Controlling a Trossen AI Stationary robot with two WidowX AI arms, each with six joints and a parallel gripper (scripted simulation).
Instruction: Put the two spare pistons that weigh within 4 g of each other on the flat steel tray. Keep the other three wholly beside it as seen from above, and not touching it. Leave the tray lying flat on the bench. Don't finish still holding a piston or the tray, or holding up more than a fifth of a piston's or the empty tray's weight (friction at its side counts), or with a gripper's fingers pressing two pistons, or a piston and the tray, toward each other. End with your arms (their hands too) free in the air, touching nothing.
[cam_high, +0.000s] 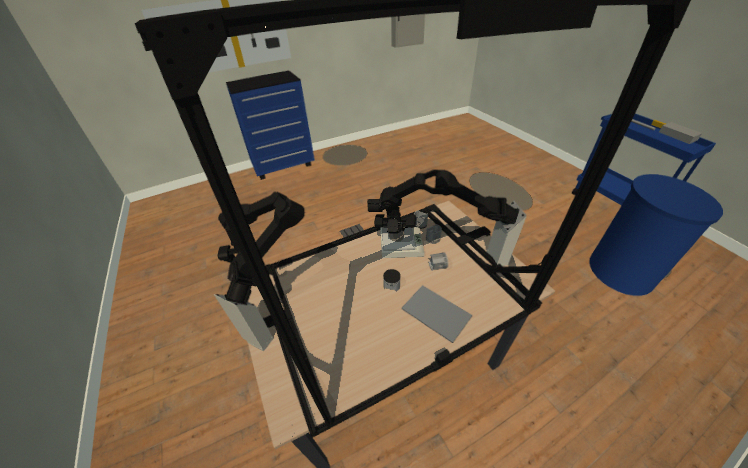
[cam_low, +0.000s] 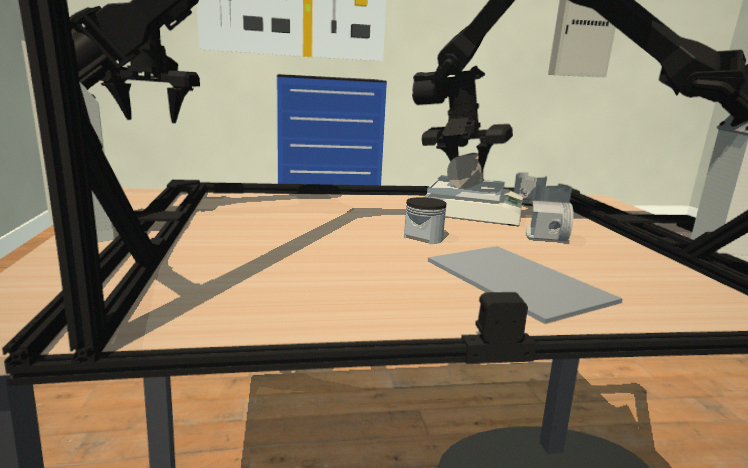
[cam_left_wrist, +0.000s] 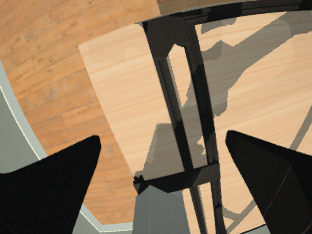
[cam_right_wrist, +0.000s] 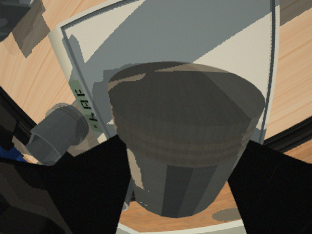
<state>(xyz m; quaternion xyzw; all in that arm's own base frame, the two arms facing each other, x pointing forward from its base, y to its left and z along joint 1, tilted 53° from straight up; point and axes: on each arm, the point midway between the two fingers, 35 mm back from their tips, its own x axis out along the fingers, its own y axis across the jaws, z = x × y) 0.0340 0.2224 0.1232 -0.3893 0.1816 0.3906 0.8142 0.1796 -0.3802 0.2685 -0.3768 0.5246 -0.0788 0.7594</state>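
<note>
Piston, grey metal, ringed near its crown (cam_high: 392, 235) (cam_low: 465, 171) (cam_right_wrist: 182, 140): on its side atop the white scale (cam_high: 408, 253) (cam_low: 482, 212) (cam_right_wrist: 170, 30), between the right claw's (cam_high: 394, 231) (cam_low: 467, 164) (cam_right_wrist: 179, 160) fingers. They look clamped on its flanks. Skirt narrower than the crown end; much of it in shade.

Just beside the claw, past the display side, two more grey metal pistons (cam_high: 434, 232) (cam_low: 557, 192) (cam_right_wrist: 57, 132), close together. Out in front, a piston lying on its side (cam_high: 438, 261) (cam_low: 551, 221) (cam_right_wrist: 12, 15) and an upright, black-crowned piston (cam_high: 391, 280) (cam_low: 424, 220).

Farther, beyond those, the flat grey steel tray (cam_high: 436, 312) (cam_low: 524, 284) lies on the table (cam_high: 369, 342) (cam_low: 275, 309), no piston on it. Both placements remain; weighing seems under way, readout not legible to me. Lift-off probably next.

Well apart, left claw (cam_high: 227, 254) (cam_low: 151, 118) (cam_left_wrist: 163, 137): fingers wide, nothing between.
</note>
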